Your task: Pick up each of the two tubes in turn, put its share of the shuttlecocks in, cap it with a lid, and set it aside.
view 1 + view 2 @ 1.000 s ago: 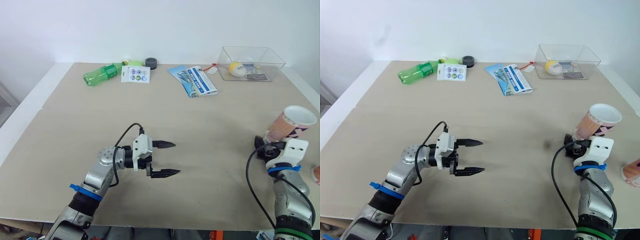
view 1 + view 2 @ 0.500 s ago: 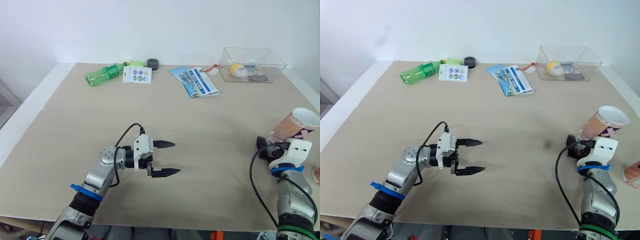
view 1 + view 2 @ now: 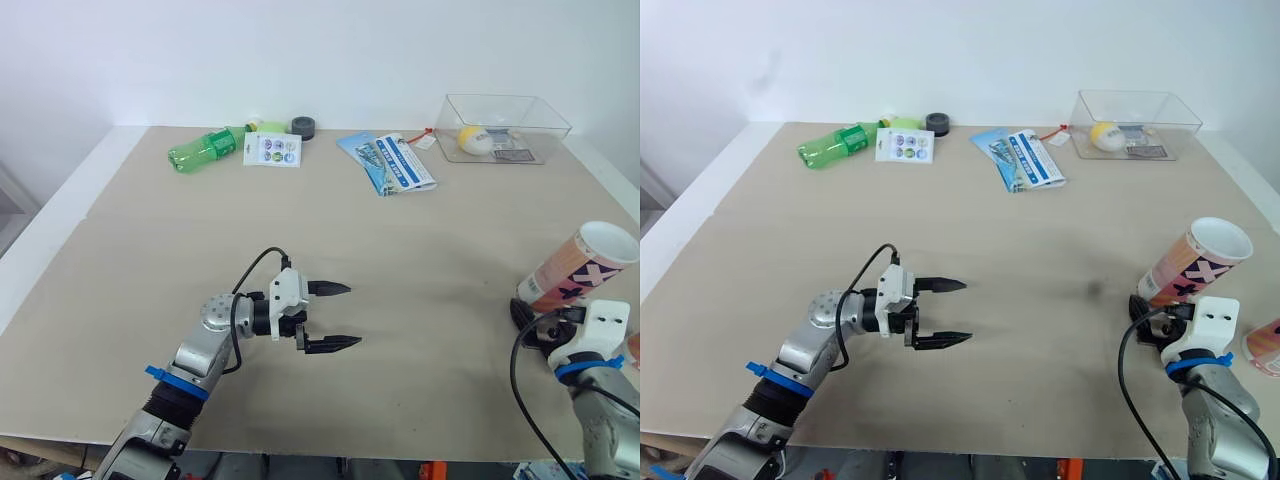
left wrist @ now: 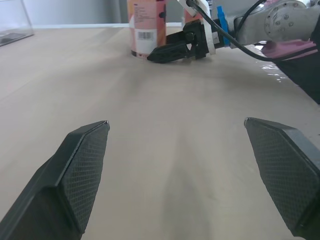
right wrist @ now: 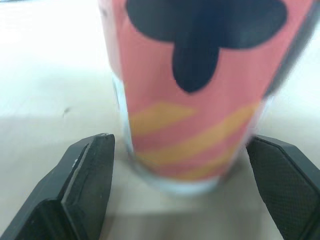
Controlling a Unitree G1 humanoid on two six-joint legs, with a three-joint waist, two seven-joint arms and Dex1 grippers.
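Nearest, toward the front edge of the table (image 3: 450, 230), the left gripper (image 3: 352, 316) is being held low over the surface, its two fingers being spread wide with nothing between them. By the table's right edge, the right gripper (image 5: 181, 145) is being held open around the foot of the pink tube (image 3: 1193, 262), a finger on either side and neither touching it. The tube is being left standing on the table, open mouth up. Along the table's far edge, a green bottle (image 3: 205, 149), a sticker card (image 3: 272, 150), a dark roll (image 3: 303, 126), leaflets (image 3: 390, 162) and a clear box (image 3: 505, 125) holding a yellow ball (image 3: 473, 139) are being left lying.
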